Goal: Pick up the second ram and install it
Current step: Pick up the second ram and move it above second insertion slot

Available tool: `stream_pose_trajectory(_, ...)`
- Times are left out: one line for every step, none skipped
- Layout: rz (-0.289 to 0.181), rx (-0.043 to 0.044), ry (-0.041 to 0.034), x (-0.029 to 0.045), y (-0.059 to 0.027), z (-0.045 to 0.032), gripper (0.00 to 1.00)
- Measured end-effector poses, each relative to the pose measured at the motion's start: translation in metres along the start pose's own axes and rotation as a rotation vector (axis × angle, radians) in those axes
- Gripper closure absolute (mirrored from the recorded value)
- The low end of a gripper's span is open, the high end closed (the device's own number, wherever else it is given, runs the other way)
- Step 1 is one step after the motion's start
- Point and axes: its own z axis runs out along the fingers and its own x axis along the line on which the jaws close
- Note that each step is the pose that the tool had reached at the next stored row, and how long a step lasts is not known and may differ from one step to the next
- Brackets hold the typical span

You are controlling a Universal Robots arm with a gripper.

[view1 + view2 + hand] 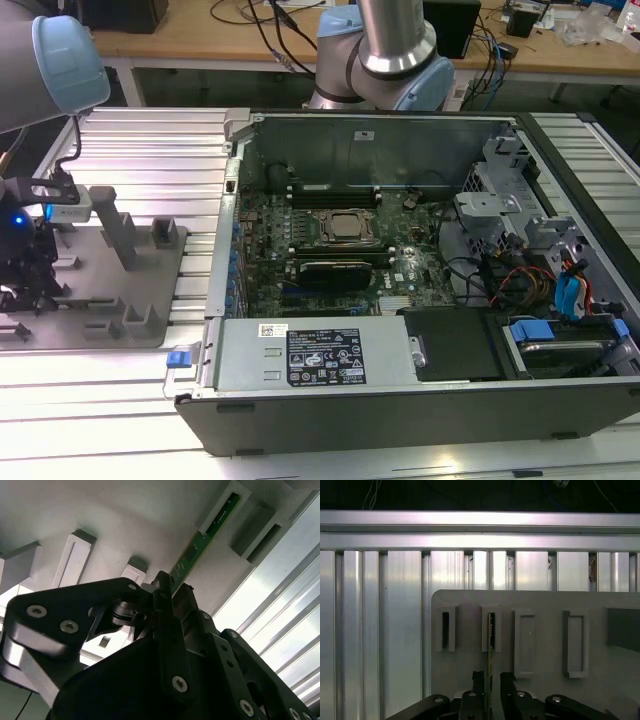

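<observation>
Gripper straddles the second ram, jaws parted with a sliver of gap on either side, nothing clamped yet; the green stick stands on edge in a slot near the grey fixture plate's edge, upright so its flat faces meet the jaws

The second ram, a long, narrow green circuit-board stick, stands on its edge. One end sits in a slotted grey fixture block, and it appears edge-on in the first wrist view.
</observation>
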Motion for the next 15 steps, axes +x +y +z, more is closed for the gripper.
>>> stream_pose_trajectory(0.0, 0.0003, -0.0002, 0.0, -0.0001, -0.0004, 0.75)
stream_pose_trajectory(0.0, 0.0004, -0.0002, -0.0001, -0.0001, -0.0005, 0.75)
stream_pose_trajectory(0.0, 0.0001, -0.0001, 0.0, 0.0, -0.0009, 0.75)
stream_pose_trajectory(0.0, 0.0001, 0.0, 0.0, 0.0, -0.001, 0.75)
stream_pose_trajectory(0.0, 0.0002, 0.0, 0.0, 0.0, -0.0011, 0.75)
stream_pose_trajectory(0.0, 0.0001, 0.0, 0.0, 0.0, -0.0012, 0.75)
stream_pose_trajectory(0.0, 0.0001, 0.0, 0.0, 0.0, -0.0014, 0.84)
stream_pose_trajectory(0.0, 0.0001, 0.0, 0.0, 0.0, -0.0015, 0.84)
stream_pose_trajectory(0.0, 0.0001, 0.0, 0.0, 0.0, -0.0016, 0.84)
stream_pose_trajectory(0.0, 0.0, 0.0001, 0.0, 0.0, -0.0018, 0.84)
stream_pose_trajectory(0.0, 0.0001, 0.0, 0.0, 0.0, -0.002, 0.91)
stream_pose_trajectory(0.0, 0.0, 0.0, 0.0, 0.0, -0.0021, 0.91)
stream_pose_trajectory(0.0, 0.0001, 0.0, -0.0001, 0.0, -0.0023, 0.91)
stream_pose_trajectory(0.0, 0.0001, 0.0, 0.0, 0.0, -0.0023, 0.91)
stream_pose_trajectory(0.0, 0.0, 0.0, 0.0, 0.0, -0.0026, 0.91)
